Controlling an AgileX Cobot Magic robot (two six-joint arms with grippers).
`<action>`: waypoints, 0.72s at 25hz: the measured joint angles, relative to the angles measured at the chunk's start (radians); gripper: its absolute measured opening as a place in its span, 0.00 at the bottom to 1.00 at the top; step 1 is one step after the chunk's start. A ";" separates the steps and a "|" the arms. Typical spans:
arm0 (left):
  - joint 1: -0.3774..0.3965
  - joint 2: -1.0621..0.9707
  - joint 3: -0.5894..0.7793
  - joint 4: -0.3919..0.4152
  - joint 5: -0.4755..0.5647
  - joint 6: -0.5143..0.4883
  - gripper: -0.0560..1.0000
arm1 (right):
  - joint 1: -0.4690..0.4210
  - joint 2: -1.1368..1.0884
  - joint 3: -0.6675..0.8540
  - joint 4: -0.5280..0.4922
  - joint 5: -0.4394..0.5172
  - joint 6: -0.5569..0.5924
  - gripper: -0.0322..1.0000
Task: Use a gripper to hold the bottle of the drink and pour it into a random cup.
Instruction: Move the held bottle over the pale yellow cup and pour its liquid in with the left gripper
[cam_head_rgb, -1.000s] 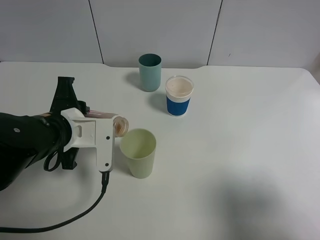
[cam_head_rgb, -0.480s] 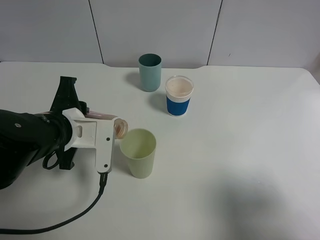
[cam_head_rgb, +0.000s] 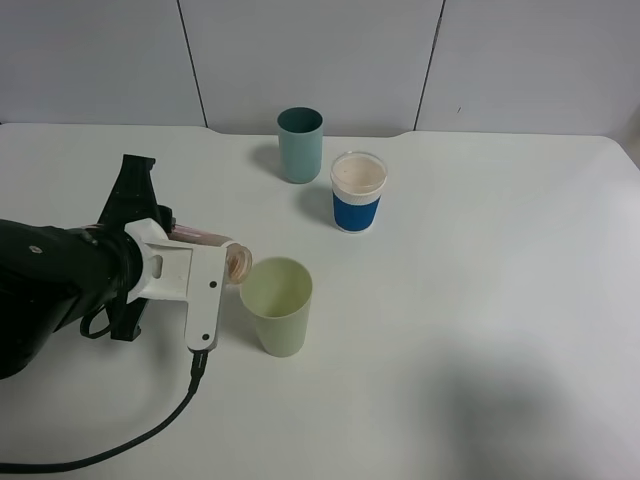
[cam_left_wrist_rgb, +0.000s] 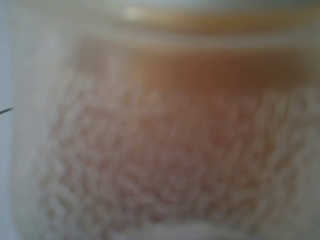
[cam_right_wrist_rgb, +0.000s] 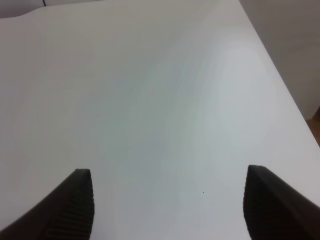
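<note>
The left tool (cam_head_rgb: 195, 248), clamped shut on the bottle of the drink (cam_head_rgb: 237, 263), has tipped it further in the past second, lowering its mouth to just beside the rim of the pale yellow-green cup (cam_head_rgb: 278, 305) on the table (cam_head_rgb: 480, 300), a sign pouring is near.
</note>
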 joint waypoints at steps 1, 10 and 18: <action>0.000 0.000 0.000 -0.005 0.000 0.008 0.40 | 0.000 0.000 0.000 0.000 0.000 0.000 0.64; 0.000 0.001 -0.052 -0.040 -0.008 0.033 0.40 | 0.000 0.000 0.000 0.000 0.000 0.000 0.64; 0.000 0.001 -0.057 -0.006 -0.011 0.044 0.40 | 0.000 0.000 0.000 0.000 0.000 0.000 0.64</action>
